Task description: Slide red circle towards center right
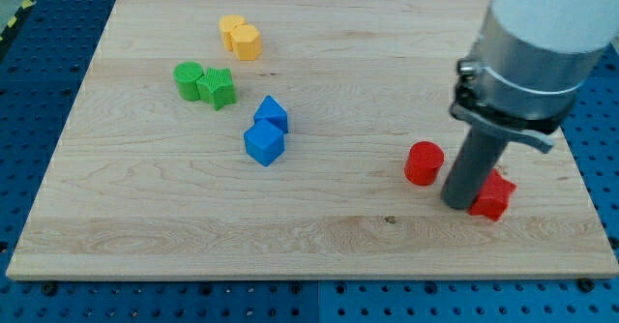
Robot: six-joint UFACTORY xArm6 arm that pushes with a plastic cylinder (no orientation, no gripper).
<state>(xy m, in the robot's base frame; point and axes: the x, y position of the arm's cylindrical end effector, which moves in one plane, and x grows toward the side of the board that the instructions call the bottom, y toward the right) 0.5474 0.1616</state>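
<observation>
The red circle [423, 162], a short red cylinder, stands on the wooden board [145, 217] right of the middle, toward the view's bottom. My tip [458, 203] rests on the board just to the right of it and a little lower, close to it; whether they touch cannot be told. A second red block [494, 196], angular in shape, lies right behind the rod on its right side, partly hidden by it.
Two blue blocks [265, 141] [273, 114] lie together near the middle. A green cylinder [188, 77] and a green block [219, 87] sit at the upper left. Two yellow blocks [239, 37] sit near the top edge. The arm's grey body [532, 52] fills the upper right.
</observation>
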